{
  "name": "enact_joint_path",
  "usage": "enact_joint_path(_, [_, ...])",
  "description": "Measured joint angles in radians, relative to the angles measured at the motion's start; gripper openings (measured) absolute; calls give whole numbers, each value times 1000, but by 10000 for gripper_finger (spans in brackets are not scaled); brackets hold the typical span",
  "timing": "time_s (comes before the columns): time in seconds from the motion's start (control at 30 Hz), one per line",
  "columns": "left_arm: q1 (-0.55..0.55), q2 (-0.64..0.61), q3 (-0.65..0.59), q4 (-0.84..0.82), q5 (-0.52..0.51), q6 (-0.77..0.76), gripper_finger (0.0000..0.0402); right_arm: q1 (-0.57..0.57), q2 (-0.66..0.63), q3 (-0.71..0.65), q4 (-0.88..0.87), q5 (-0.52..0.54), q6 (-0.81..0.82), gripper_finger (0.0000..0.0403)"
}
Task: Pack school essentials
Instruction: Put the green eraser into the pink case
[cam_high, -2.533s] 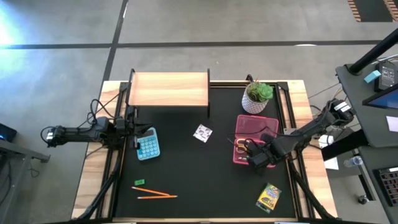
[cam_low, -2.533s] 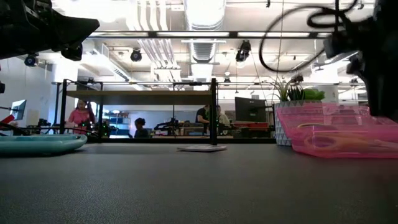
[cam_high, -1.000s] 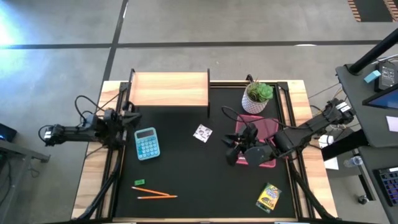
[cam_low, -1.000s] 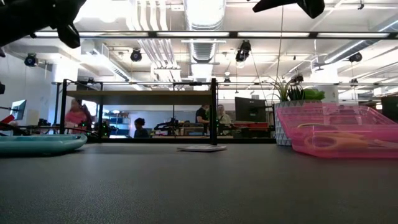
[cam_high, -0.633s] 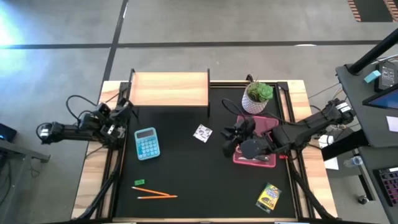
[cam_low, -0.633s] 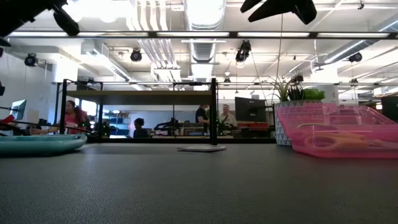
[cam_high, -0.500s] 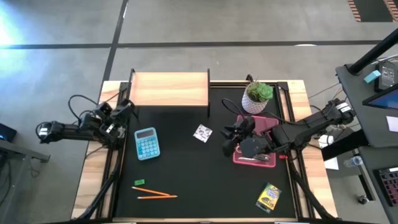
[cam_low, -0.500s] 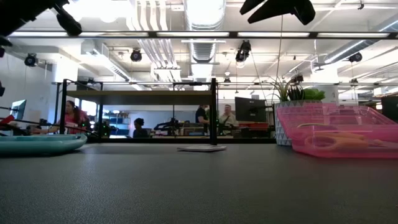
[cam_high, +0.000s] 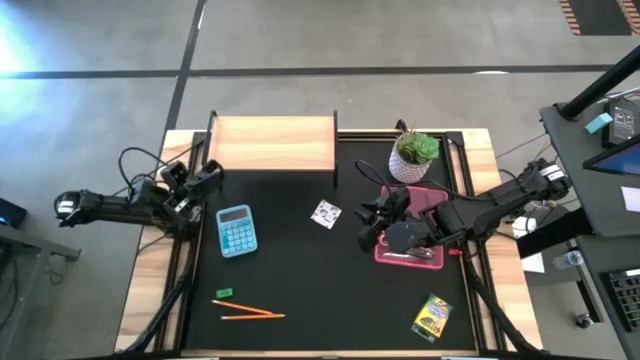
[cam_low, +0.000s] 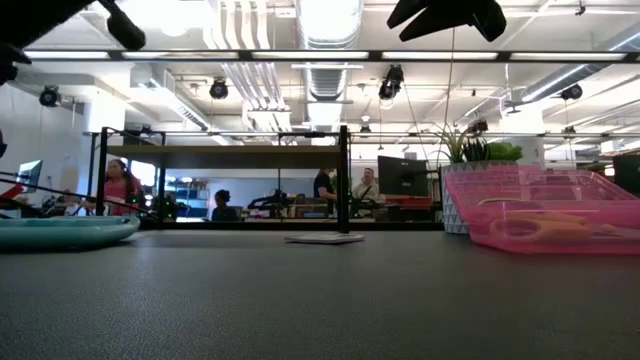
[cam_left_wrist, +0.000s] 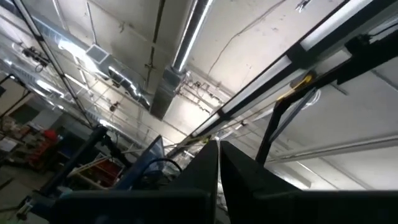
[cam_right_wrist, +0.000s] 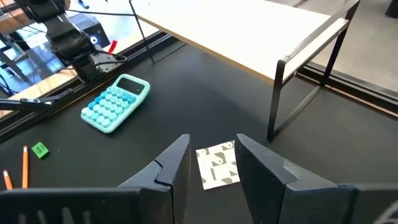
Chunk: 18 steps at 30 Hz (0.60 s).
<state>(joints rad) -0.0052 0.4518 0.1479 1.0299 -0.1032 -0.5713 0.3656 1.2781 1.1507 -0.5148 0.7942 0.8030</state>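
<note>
The right gripper (cam_high: 372, 222), fingers apart and empty, hangs beside the small white patterned card (cam_high: 325, 214), which lies flat mid-table. The card looks thin, light and bendable; it probably needs a pinch at one edge. The left gripper (cam_high: 205, 178) waits with fingers nearly closed.

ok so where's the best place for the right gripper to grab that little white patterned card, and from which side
The card lies flat on the black mat, so pinching its faces probably won't work. Likely best: come straight down with the open right gripper, which hangs beside the card, fingers straddling two opposite edges, and close to lift it. Nothing crowds the card.
</note>
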Motion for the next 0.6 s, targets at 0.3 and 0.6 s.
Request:
enact_joint_path(0.3, [-16, 133, 262, -430, 7, 0, 0, 0, 0, -62, 0, -17, 55, 116])
enact_joint_path(0.6, [-18, 292, 470, -837, 245, -87, 0, 0, 0, -111, -1, -82, 167, 116])
